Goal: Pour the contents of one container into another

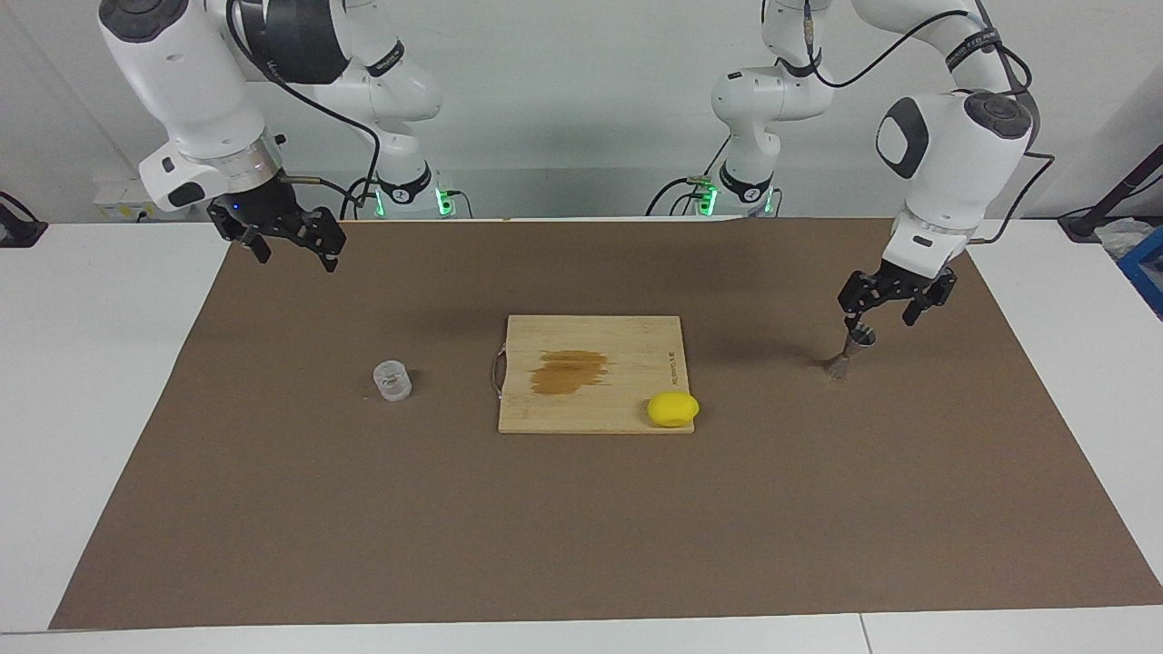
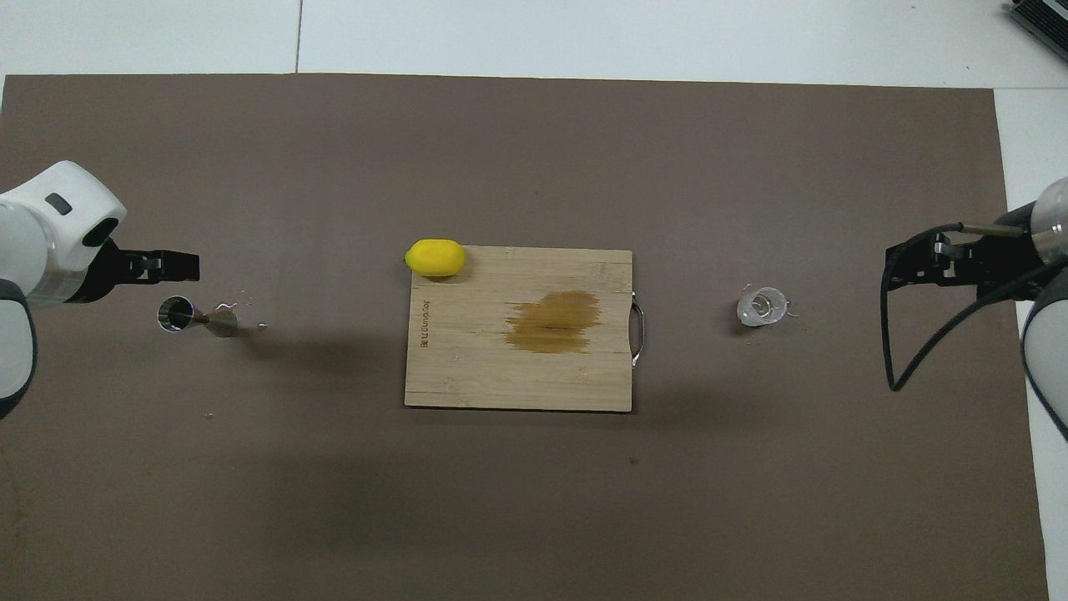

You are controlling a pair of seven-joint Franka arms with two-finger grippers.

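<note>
Clear cup (image 1: 392,381) and metal jigger (image 1: 845,354), the two vessels of the pouring task, stand upright on the brown mat (image 1: 581,545) at its two ends, well apart, with the wooden cutting board (image 1: 595,400) between them. The cup sits toward the right arm's end of the table; in the overhead view it (image 2: 761,306) appears beside the board's metal handle (image 2: 639,333), with bare mat between them. The jigger (image 2: 193,316) stands toward the left arm's end.

Left gripper (image 1: 889,311) hangs well above the jigger's upper rim, fingers spread apart and holding nothing. In the overhead view it (image 2: 158,265) lies just beside the jigger's open mouth. Right gripper (image 1: 289,243) hovers high over the mat's edge at the right arm's end, well apart from the cup, likewise spread wide and empty; the overhead view shows it (image 2: 918,271) pointing toward the cup.

A yellow lemon (image 1: 672,409) rests at the corner of the board that is farther from the robots and toward the left arm's end, overhanging its edge (image 2: 435,257). A dark brown stain (image 2: 553,321) marks the board's middle.
</note>
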